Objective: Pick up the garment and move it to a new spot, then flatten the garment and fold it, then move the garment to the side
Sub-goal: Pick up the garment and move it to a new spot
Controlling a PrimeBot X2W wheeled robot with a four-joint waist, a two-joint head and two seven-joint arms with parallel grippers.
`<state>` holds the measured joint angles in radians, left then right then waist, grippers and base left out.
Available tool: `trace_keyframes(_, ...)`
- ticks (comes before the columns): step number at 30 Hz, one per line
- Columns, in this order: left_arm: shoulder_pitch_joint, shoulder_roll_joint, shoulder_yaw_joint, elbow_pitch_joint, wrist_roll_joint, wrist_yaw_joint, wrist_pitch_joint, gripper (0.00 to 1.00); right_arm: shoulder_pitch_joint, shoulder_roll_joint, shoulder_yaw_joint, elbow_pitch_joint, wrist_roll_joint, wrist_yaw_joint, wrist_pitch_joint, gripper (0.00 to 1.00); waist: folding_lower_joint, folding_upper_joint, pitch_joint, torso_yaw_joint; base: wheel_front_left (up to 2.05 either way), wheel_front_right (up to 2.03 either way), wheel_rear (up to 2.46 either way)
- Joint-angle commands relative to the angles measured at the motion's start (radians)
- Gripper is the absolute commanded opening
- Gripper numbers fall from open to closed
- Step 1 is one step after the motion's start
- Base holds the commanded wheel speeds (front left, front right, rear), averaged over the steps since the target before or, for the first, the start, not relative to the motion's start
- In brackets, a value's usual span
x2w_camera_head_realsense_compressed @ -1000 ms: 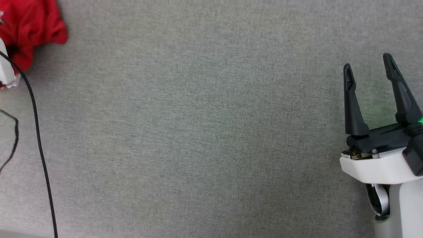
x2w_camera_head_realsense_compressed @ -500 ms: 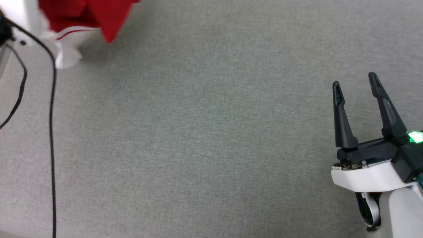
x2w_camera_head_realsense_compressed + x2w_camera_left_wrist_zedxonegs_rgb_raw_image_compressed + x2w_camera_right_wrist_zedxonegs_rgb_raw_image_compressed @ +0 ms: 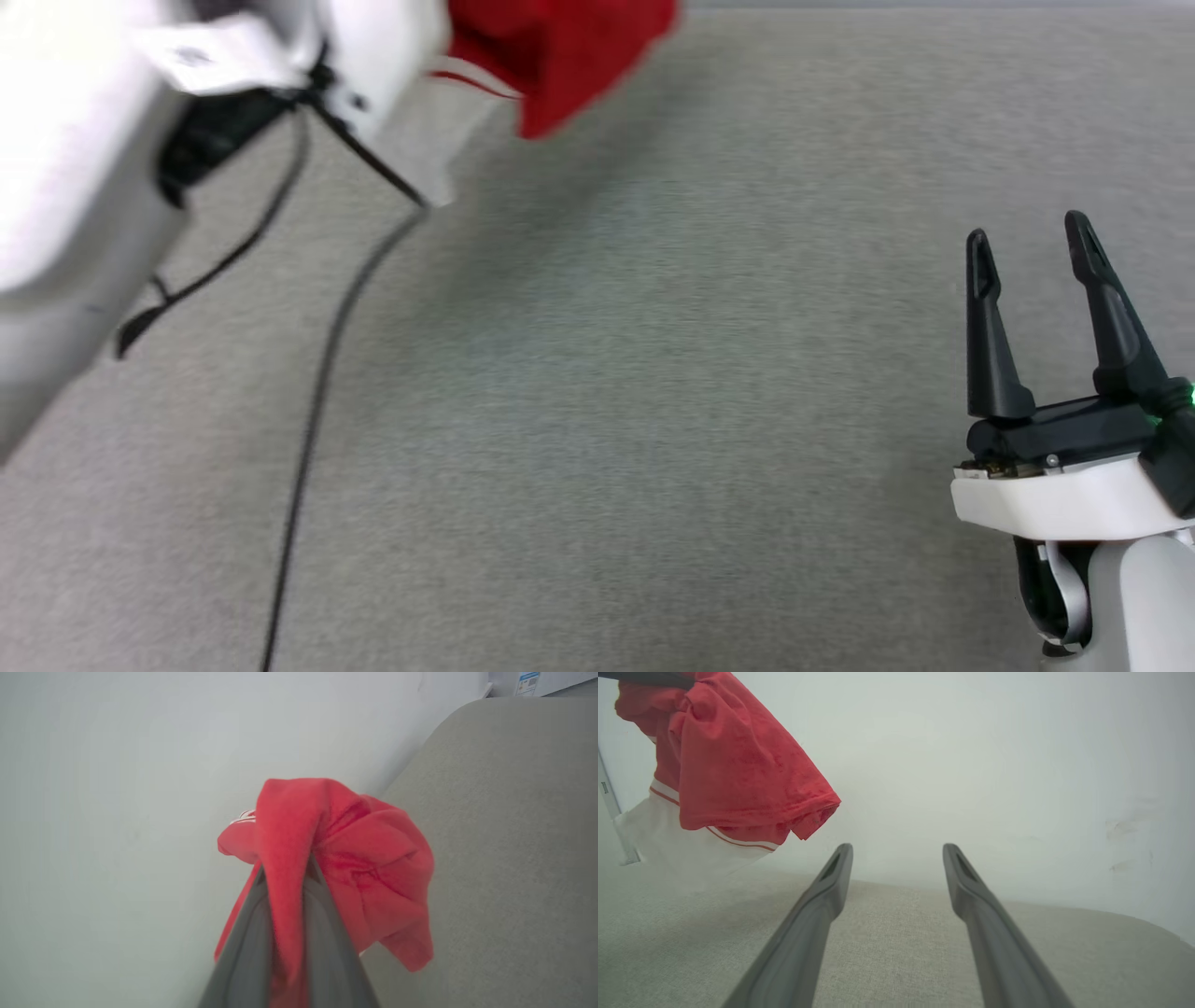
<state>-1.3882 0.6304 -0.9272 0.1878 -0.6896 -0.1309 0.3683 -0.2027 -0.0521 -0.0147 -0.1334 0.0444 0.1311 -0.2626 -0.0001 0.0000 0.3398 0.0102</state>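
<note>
Two arms show in the head view. The pale left forearm [image 3: 75,168] is blurred at ten o'clock, with the red T-shirt [image 3: 560,56] bunched at twelve o'clock above the grey cloth-covered table [image 3: 597,420]. The right gripper [image 3: 1027,231] sits at four o'clock, fingers spread wide and empty. A black cable [image 3: 313,420] trails at eight o'clock.

From the left wrist, the left gripper [image 3: 286,872] is pinched tight on one fold, and the rest of the T-shirt is bunched in the middle.

From the right wrist, the T-shirt dangles at ten o'clock, its white sleeve [image 3: 677,844] lowest.

I'd say that thin pinch could slip if the arm swings, or the cable could snag.
</note>
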Motion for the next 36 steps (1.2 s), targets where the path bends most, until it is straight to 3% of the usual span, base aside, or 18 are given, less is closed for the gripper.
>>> trace_keyframes(1, -0.016, -0.010, -0.008, -0.006, 0.000, 0.002, 0.001, 0.00, 0.009, 0.003, -0.004, -0.003, 0.008, -0.001, -0.003, 1.00, 0.0001, 0.0000, -0.002, -0.041, 0.00, 0.00, 0.00)
trace_keyframes(9, -0.010, -0.153, -0.154, -0.025, -0.021, 0.002, -0.033, 0.00, 0.004, 0.003, -0.030, -0.004, 0.046, -0.001, -0.003, 1.00, 0.0001, 0.0000, 0.020, -0.123, 0.00, 0.00, 0.00)
trace_keyframes(17, 0.151, -0.279, -0.332, 0.049, -0.059, 0.002, -0.095, 0.00, -0.007, 0.003, -0.048, -0.008, 0.067, -0.001, -0.003, 1.00, 0.0001, 0.0000, 0.050, -0.155, 0.00, 0.00, 0.00)
trace_keyframes(26, 0.416, -0.433, -0.351, 0.104, 0.016, 0.002, -0.066, 0.00, -0.019, 0.003, -0.049, -0.006, 0.055, -0.001, -0.003, 1.00, 0.0001, 0.0000, 0.072, -0.140, 0.00, 0.00, 0.00)
trace_keyframes(30, 0.481, -0.475, -0.353, 0.117, 0.062, 0.002, -0.047, 0.00, -0.022, 0.003, -0.043, -0.004, 0.052, -0.001, -0.003, 1.00, 0.0001, 0.0000, 0.074, -0.132, 0.00, 0.00, 0.00)
trace_keyframes(33, 0.466, -0.477, -0.352, 0.148, 0.072, 0.002, -0.110, 0.00, -0.018, 0.003, -0.045, 0.000, 0.046, -0.001, -0.003, 1.00, 0.0001, 0.0000, 0.063, -0.122, 0.00, 0.00, 0.00)
trace_keyframes(34, 0.456, -0.481, -0.352, 0.165, 0.071, 0.002, -0.146, 0.24, -0.012, 0.003, -0.047, 0.003, 0.046, -0.001, -0.003, 1.00, 0.0001, 0.0000, 0.057, -0.119, 0.00, 0.00, 0.00)
trace_keyframes(35, 0.449, -0.486, -0.353, 0.178, 0.079, 0.002, -0.177, 0.84, -0.006, 0.003, -0.049, 0.005, 0.046, -0.001, -0.003, 1.00, 0.0001, 0.0000, 0.049, -0.116, 0.00, 0.00, 0.00)
trace_keyframes(36, 0.439, -0.490, -0.353, 0.195, 0.082, 0.002, -0.216, 1.00, 0.000, 0.002, -0.050, 0.008, 0.043, -0.001, -0.003, 1.00, 0.0001, 0.0000, 0.040, -0.112, 0.00, 0.00, 0.00)
